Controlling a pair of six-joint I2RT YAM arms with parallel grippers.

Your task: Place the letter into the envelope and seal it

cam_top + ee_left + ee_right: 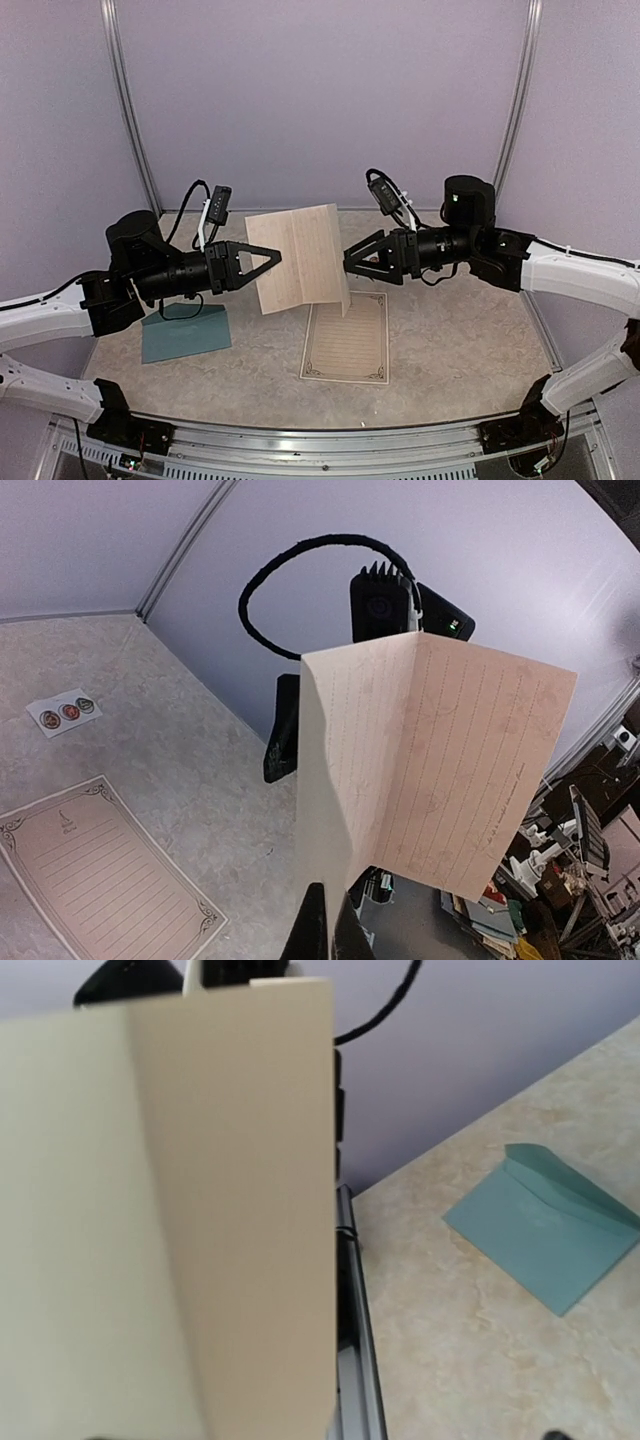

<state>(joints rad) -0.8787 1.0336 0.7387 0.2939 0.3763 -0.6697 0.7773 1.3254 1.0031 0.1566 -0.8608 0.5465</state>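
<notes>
A tan ruled sheet (300, 258), folded down the middle and with no dark border, hangs upright in the air between my grippers. My left gripper (278, 257) is shut on its left edge; the left wrist view shows the fingertips (322, 930) pinching the sheet (440, 770). My right gripper (347, 262) closes on its right lower edge; in the right wrist view the sheet's plain back (200, 1220) hides the fingers. The letter (346, 340), cream with an ornate dark border, lies flat on the table below, also in the left wrist view (95, 865). The teal envelope (186, 333) lies flat at the left (545, 1225).
A white strip of round stickers (62, 712) lies on the table beyond the letter. A metal rail (330, 440) runs along the table's near edge. Purple walls close in the back and sides.
</notes>
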